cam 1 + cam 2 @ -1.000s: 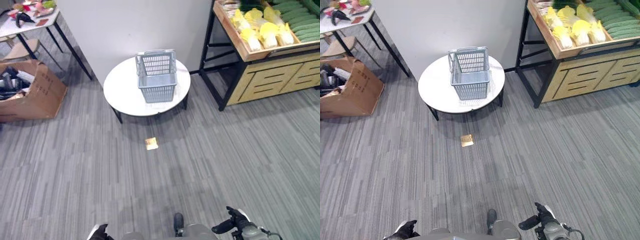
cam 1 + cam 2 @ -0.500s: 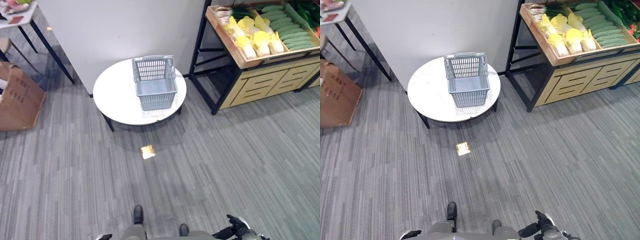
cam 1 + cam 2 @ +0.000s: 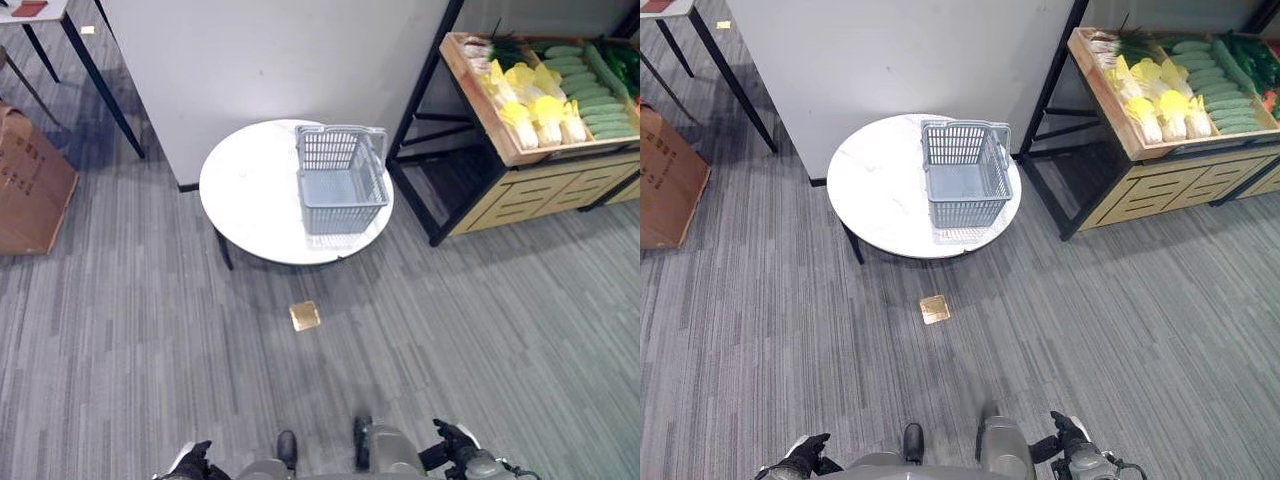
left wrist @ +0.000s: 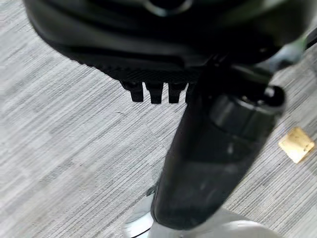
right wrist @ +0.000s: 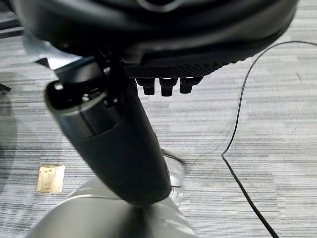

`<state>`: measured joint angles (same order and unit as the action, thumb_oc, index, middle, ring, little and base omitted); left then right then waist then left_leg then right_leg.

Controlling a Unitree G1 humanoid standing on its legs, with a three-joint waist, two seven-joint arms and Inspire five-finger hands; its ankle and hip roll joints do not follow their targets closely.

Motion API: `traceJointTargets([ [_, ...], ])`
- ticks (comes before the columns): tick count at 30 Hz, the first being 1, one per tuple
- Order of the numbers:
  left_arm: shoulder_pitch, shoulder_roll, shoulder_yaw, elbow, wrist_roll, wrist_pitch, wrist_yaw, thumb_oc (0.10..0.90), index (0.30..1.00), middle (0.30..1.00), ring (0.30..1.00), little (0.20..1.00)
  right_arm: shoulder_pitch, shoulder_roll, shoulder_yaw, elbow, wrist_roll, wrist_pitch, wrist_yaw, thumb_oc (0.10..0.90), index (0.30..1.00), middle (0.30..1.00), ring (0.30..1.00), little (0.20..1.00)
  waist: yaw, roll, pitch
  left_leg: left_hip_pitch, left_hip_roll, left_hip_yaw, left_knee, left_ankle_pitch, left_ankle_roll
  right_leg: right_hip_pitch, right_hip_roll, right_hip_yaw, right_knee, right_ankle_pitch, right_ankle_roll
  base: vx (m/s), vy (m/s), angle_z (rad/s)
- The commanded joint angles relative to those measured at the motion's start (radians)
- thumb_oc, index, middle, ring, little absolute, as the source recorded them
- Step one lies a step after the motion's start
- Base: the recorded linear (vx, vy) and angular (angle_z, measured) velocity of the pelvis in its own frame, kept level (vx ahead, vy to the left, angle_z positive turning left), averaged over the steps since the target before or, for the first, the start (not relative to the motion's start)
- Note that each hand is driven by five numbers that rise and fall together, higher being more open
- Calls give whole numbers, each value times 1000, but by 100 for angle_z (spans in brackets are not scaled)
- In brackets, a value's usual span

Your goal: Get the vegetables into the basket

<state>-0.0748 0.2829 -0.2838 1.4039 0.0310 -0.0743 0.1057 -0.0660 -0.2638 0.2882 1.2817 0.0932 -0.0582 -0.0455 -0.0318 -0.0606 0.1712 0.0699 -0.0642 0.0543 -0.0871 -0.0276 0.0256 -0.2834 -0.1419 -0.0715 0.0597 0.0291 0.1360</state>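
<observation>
A grey plastic basket [image 3: 341,186] stands upright on a round white table [image 3: 250,200], toward the table's right side, with nothing in it; to the right, well apart from the table, a wooden shelf [image 3: 520,190] holds the vegetables [image 3: 560,90]: yellow-white cabbages beside a row of green cucumbers; a small brass floor plate [image 3: 304,315] sits in the grey carpet [image 3: 120,330] just in front of the table; a cardboard box [image 3: 30,185] stands at far left; the left hand [image 3: 190,462] and right hand [image 3: 455,455] hang low at the bottom edge, each holding nothing, fingers spread open, thumb standing out.
</observation>
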Motion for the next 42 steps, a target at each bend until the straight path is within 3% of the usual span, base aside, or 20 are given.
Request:
traceJointTargets([
  [1,1,9,12,-29,12,-26,3,900,1000,1000,1000,1000,-23,-19,9,-3,-10,-20,0,900,1000,1000,1000,1000,-18,2,43,42,99,-26,74,-63,-41,20,-48,12,-32,189,50,239,-93,43],
  [4,4,7,19,-34,-3,-28,-4,900,1000,1000,1000,1000,-12,-25,11,-7,-13,-19,5,900,1000,1000,1000,1000,-29,2,28,84,111,-71,86,-89,-61,32,-29,52,-24,186,42,336,-214,62],
  [5,8,-2,23,-26,-5,-26,-6,900,1000,1000,1000,1000,-17,-39,12,-6,-12,-19,9,900,1000,1000,1000,1000,-29,18,3,102,150,-86,103,-68,-85,45,-3,18,-3,161,18,375,-301,73],
  [6,8,-3,23,-26,-5,-26,-6,900,1000,1000,1000,1000,-17,-39,12,-6,-12,-19,9,900,1000,1000,1000,1000,-30,19,3,102,152,-87,103,-68,-85,46,-2,17,-2,161,17,382,-336,61],
  [10,10,-9,23,-22,-11,-22,-9,900,1000,1000,1000,1000,-17,-63,13,-4,-1,-27,13,900,1000,1000,1000,1000,-32,42,-5,59,195,-119,219,35,-130,67,44,-18,42,88,-32,224,-245,22],
  [11,0,-10,19,-23,-16,-20,-8,900,1000,1000,1000,1000,-22,-76,8,-4,8,-30,9,900,1000,1000,1000,1000,-32,44,5,21,196,-131,287,98,-144,86,54,-32,54,64,-52,160,-213,-8],
  [12,0,-10,19,-23,-16,-20,-8,900,1000,1000,1000,1000,-22,-76,8,-4,8,-30,9,900,1000,1000,1000,1000,-34,44,5,20,195,-133,288,97,-145,86,53,-34,54,63,-52,173,-233,2],
  [14,-6,-14,12,-26,-17,-18,-6,900,1000,1000,1000,1000,-20,-94,-12,8,24,-28,1,900,1000,1000,1000,1000,-40,42,13,-21,208,-104,376,158,-151,125,59,-51,58,30,-81,188,-181,23],
  [17,-7,-19,4,-26,-15,-19,-6,900,1000,1000,1000,1000,-19,-99,-27,22,34,-27,-5,900,1000,1000,1000,1000,-38,42,16,-54,200,-82,366,161,-143,150,57,-54,50,19,-82,167,-80,26],
  [20,-2,-26,-6,-32,-8,-21,-3,900,1000,1000,1000,1000,-13,-102,-27,31,20,-21,-10,900,1000,1000,1000,1000,-22,38,14,-168,188,-25,220,82,-123,201,41,-43,18,-7,-63,264,-9,30],
  [24,0,-27,-9,-32,-8,-25,2,900,1000,1000,1000,1000,-11,-100,-20,27,7,-24,-14,900,1000,1000,1000,1000,6,61,16,-252,210,-39,93,183,-137,250,56,-8,5,-31,-59,219,117,9],
  [27,11,-24,-2,-25,-7,-24,-2,900,1000,1000,1000,1000,-10,-94,-17,28,-2,-23,-9,900,1000,1000,1000,1000,15,62,12,-231,202,-60,87,175,-131,273,59,23,12,-48,-55,184,140,-96],
  [30,23,-27,-1,-12,11,-21,-7,900,1000,1000,1000,1000,3,-79,-24,41,-14,-16,-1,900,1000,1000,1000,1000,10,49,-8,-191,175,-30,85,139,-109,287,25,57,23,-43,-31,217,321,-73],
  [31,27,-27,-6,-11,21,-20,-8,900,1000,1000,1000,1000,2,-67,-22,42,-17,-14,1,900,1000,1000,1000,1000,9,35,-11,-181,155,-7,108,106,-90,283,-1,80,23,-18,-8,138,327,-46],
  [34,26,-22,-9,-19,24,-21,-8,900,1000,1000,1000,1000,-1,-51,-11,38,-24,-12,5,900,1000,1000,1000,1000,16,20,-10,-173,132,21,131,67,-63,260,-27,106,44,6,14,82,244,-27],
  [36,14,-2,0,-24,21,-17,-3,900,1000,1000,1000,1000,-13,-36,1,24,-21,-11,7,900,1000,1000,1000,1000,19,12,7,-161,114,34,142,47,-37,210,-34,120,142,67,25,21,207,-27],
  [38,14,-2,0,-24,21,-17,-3,900,1000,1000,1000,1000,-14,-36,1,24,-21,-11,7,900,1000,1000,1000,1000,20,11,8,-161,114,35,142,47,-37,209,-34,121,143,67,25,-7,94,-26],
  [40,11,6,-1,-28,16,-15,-3,900,1000,1000,1000,1000,-21,-26,9,8,-15,-12,3,900,1000,1000,1000,1000,21,21,25,-143,110,36,139,39,-22,166,-25,106,248,88,21,13,145,-5],
  [42,13,11,2,-22,17,-12,-6,900,1000,1000,1000,1000,-21,-22,12,-1,-14,-12,2,900,1000,1000,1000,1000,27,20,22,-114,111,46,127,28,-25,146,-54,53,198,91,20,73,26,-4],
])
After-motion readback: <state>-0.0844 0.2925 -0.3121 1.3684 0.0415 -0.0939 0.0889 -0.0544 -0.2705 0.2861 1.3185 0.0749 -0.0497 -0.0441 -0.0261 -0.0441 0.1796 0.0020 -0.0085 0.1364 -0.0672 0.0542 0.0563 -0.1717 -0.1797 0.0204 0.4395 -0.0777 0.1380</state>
